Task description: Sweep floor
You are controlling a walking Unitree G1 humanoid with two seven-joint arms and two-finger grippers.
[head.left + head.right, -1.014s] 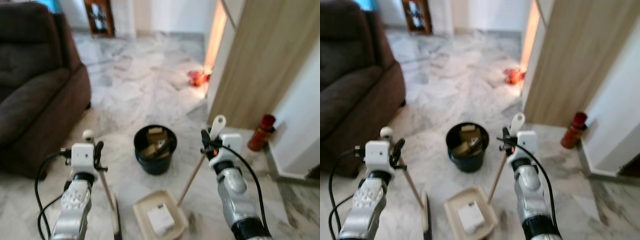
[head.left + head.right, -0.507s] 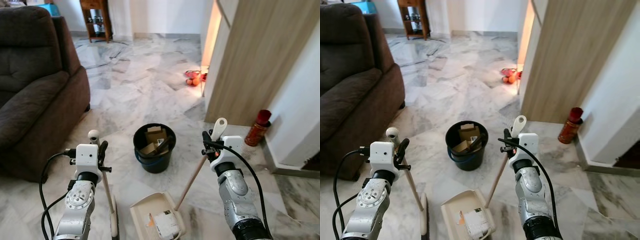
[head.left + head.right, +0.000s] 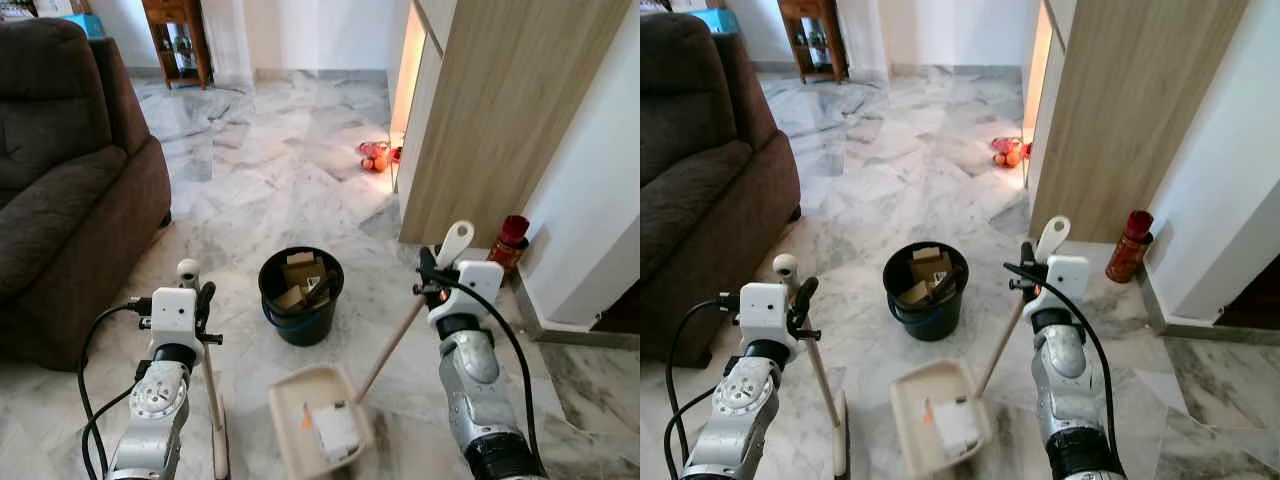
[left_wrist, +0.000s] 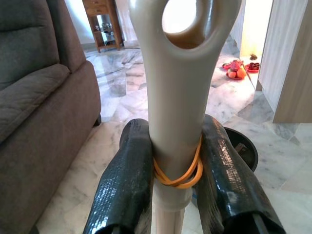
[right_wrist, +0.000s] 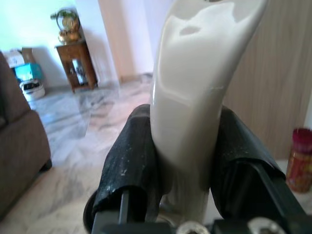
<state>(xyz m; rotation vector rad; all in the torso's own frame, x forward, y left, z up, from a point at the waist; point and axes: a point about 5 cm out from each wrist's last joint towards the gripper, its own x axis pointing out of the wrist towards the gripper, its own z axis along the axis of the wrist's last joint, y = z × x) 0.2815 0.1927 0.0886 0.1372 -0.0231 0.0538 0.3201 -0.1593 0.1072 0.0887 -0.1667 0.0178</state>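
My left gripper [image 3: 197, 300] is shut on the cream broom handle [image 4: 178, 117], which has an orange rubber band around it; the broom head [image 3: 219, 455] stands on the marble floor below. My right gripper [image 3: 432, 272] is shut on the dustpan handle [image 5: 192, 97], and its wooden shaft [image 3: 390, 345] slants down to the cream dustpan [image 3: 290, 405]. The dustpan is lifted and tilted, with a white packet [image 3: 335, 432] and a small orange scrap in it. A black bucket [image 3: 272, 310] with cardboard scraps stands just beyond the dustpan.
A brown sofa [image 3: 60, 190] fills the left side. A wooden cabinet wall [image 3: 500, 110] rises at the right, with a red bottle [image 3: 511, 240] at its foot. Orange fruit [image 3: 372, 156] lies on the floor by the doorway. A wooden stand [image 3: 175, 40] is at the back.
The dustpan has come up off the floor and tilted, and my right gripper has moved with its handle. The camera has shifted slightly. My left gripper holds the broom in about the same place.
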